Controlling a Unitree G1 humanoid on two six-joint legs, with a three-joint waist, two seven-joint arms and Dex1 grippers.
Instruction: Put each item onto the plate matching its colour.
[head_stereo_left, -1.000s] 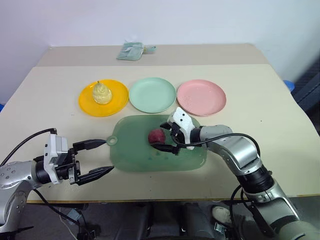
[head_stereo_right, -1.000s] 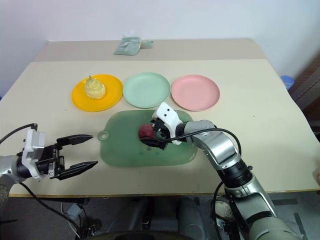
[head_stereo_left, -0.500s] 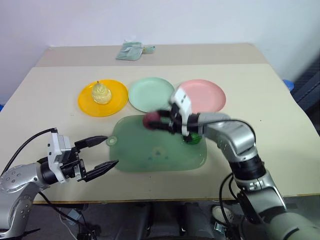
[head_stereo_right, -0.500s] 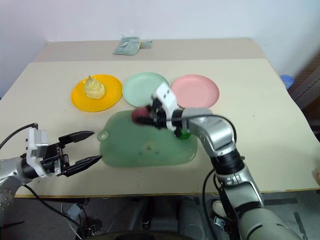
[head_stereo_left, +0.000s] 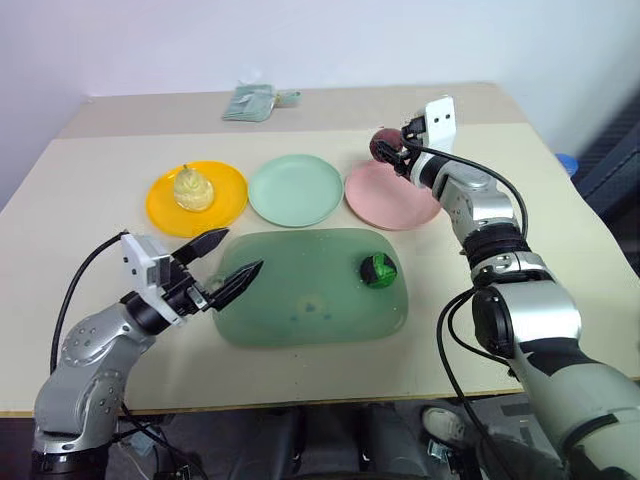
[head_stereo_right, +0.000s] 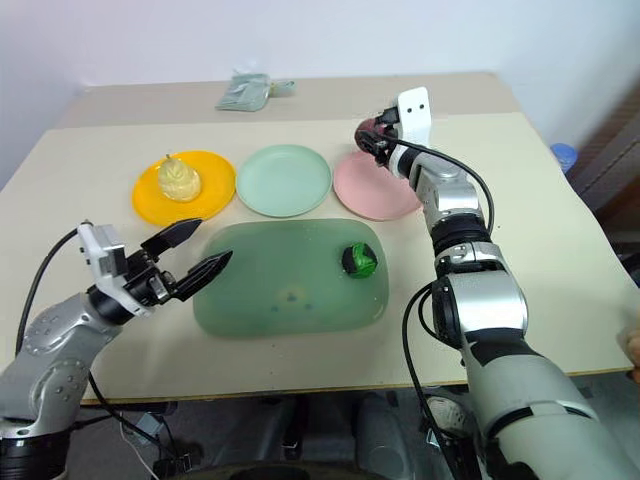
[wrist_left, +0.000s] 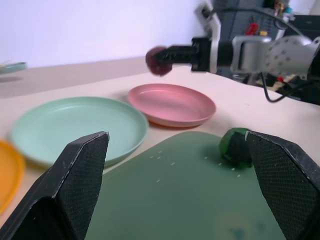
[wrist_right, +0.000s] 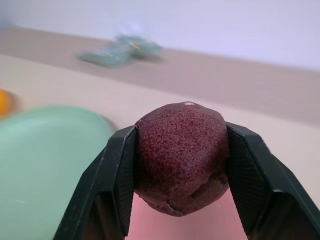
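My right gripper (head_stereo_left: 388, 152) is shut on the dark red round fruit (wrist_right: 181, 156) and holds it in the air over the far edge of the pink plate (head_stereo_left: 392, 197). The pale yellow pear (head_stereo_left: 190, 187) rests on the orange-yellow plate (head_stereo_left: 228, 198). Between those two plates lies the mint green plate (head_stereo_left: 295, 190), with nothing on it. A green-and-black lump (head_stereo_left: 378, 270) lies at the right end of the large green board (head_stereo_left: 300, 295). At the board's left edge my left gripper (head_stereo_left: 225, 262) hovers open and holds nothing.
A crumpled green cloth (head_stereo_left: 252, 101) lies at the back of the table. The table's front edge runs under my left arm.
My right gripper shut on the red fruit, lifted it off the board and carried it back and to the right over the pink plate. The left gripper moved in towards the board's left edge.
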